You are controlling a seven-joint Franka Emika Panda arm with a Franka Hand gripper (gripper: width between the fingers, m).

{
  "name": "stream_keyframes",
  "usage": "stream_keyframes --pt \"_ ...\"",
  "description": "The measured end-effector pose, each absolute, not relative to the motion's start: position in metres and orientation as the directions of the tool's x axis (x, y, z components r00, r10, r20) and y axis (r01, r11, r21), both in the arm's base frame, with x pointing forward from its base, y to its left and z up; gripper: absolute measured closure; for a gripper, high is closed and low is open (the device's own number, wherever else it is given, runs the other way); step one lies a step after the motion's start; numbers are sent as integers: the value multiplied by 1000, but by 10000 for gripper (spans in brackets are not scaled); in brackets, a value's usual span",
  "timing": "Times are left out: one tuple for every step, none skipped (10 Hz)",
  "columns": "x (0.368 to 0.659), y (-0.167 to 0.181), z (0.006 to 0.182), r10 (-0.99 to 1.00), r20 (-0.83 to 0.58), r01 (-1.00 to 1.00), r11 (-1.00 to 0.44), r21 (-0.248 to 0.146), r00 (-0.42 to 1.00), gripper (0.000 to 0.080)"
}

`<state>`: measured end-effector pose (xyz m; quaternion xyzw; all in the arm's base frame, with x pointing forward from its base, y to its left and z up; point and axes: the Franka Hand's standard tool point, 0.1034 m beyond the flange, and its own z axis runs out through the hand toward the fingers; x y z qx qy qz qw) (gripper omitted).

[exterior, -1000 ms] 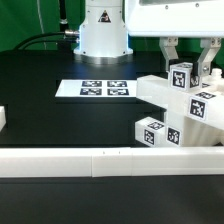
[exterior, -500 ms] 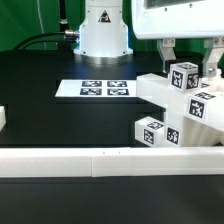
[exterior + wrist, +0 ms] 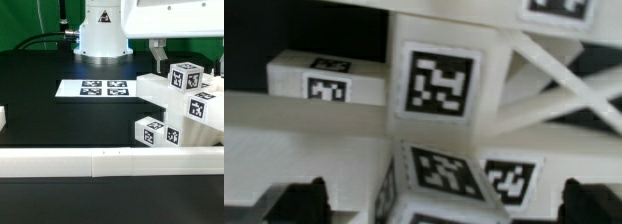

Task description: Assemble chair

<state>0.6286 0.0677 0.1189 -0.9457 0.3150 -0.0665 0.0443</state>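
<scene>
Right now the chair (image 3: 185,110) sits as a partly built stack of white tagged pieces on the black table (image 3: 60,110), at the exterior view's right, pressed close against the long white border wall (image 3: 100,160). The gripper (image 3: 178,50) hangs just over its top tagged post (image 3: 184,76), and the wrist view looks straight down past the X-braced frame (image 3: 553,80), with both dark fingertips (image 3: 299,200) spread wide on either side of a tagged block and nothing gripped between them.

My worry is the clearance. The fingers straddle the pieces closely, so a descent slightly off-centre could land a fingertip on the post rather than beside it and shove the stack over or skew it against the wall. I can't tell how firmly the pieces are seated, so a sideways nudge might also loosen them.

Compared with a second ago, the gripper has opened wide, without shifting sideways. The chair, the wall and the marker board (image 3: 105,89) have not moved.
</scene>
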Motion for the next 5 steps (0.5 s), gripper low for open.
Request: stream_keyframes --pt "629 68 119 -506 112 -494 -862 -114 856 151" --pt "629 68 119 -420 122 -410 -906 -103 899 151" --pt "628 69 119 -348 129 -338 -937 -92 929 151" --pt "629 68 119 -239 139 -231 -970 -74 961 151" --pt "629 66 119 -154 146 -147 -987 -61 977 151"
